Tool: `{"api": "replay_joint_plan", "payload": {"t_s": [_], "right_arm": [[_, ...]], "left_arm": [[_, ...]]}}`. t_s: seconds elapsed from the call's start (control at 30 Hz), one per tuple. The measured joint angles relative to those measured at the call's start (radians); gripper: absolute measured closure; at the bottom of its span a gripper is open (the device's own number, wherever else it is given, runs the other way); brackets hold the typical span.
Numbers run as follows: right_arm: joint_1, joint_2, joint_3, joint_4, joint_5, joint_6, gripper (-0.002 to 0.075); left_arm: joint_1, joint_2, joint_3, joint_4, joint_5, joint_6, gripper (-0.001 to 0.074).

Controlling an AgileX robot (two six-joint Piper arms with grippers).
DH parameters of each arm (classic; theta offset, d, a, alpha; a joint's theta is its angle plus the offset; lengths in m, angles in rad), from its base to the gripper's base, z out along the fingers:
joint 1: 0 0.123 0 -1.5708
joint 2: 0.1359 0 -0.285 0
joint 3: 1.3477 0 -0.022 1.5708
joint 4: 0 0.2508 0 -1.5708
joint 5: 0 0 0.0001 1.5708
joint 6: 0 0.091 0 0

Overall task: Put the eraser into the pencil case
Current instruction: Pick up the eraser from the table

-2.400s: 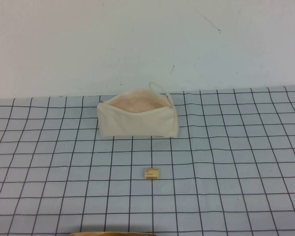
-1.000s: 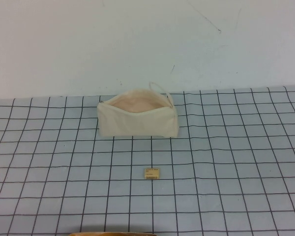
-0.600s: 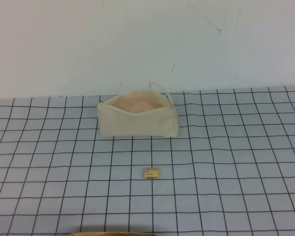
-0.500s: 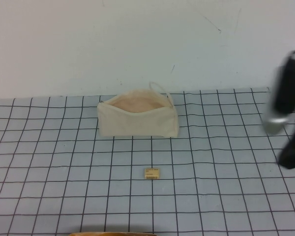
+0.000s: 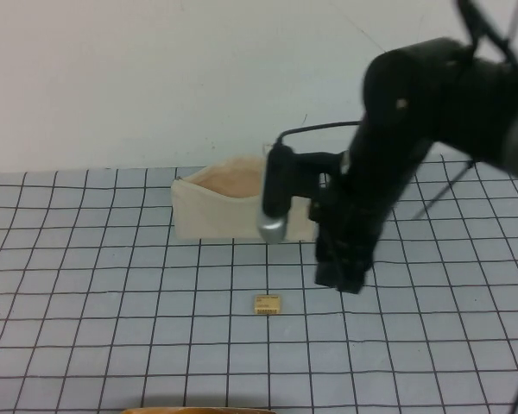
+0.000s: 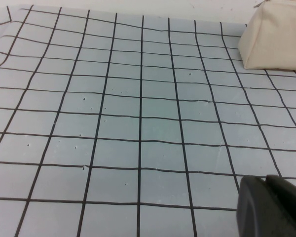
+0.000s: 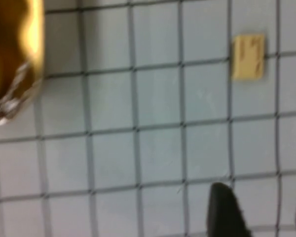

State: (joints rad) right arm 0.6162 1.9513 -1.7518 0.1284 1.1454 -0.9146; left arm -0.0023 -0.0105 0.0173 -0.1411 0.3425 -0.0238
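The eraser (image 5: 267,304) looks light, small and stiff; pinch across its short sides. Right gripper (image 7: 259,210) hovers nearby, jaws apart. Left gripper (image 6: 269,207): parked, closed, empty

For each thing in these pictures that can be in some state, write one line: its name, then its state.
pencil case: unzipped, mouth gaping, standing on the table near the wall.
eraser: lying flat on the table in front of the pencil case, not held.
right gripper: open, empty, above the table right of the eraser.
left gripper: low over the bare grid cloth, holding nothing.
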Motion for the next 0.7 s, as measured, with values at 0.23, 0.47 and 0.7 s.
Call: {"api": "replay_joint_plan", "payload": {"t_s": [0.23,0.47,0.7], "right_arm": [[0.009,0.201,-0.153,0.002,-0.058,-0.023,0.0302],[0.032,0.337,-0.234,0.002,-0.093,-0.028,0.0295],[0.061,0.405,-0.242,0.002,-0.158,-0.051,0.0299]], "left_arm": [[0.0,0.0,0.0,0.0,0.0,0.0,0.0736],[0.0,0.0,0.0,0.0,0.0,0.0,0.0736],[0.0,0.0,0.0,0.0,0.0,0.0,0.0736]]}}
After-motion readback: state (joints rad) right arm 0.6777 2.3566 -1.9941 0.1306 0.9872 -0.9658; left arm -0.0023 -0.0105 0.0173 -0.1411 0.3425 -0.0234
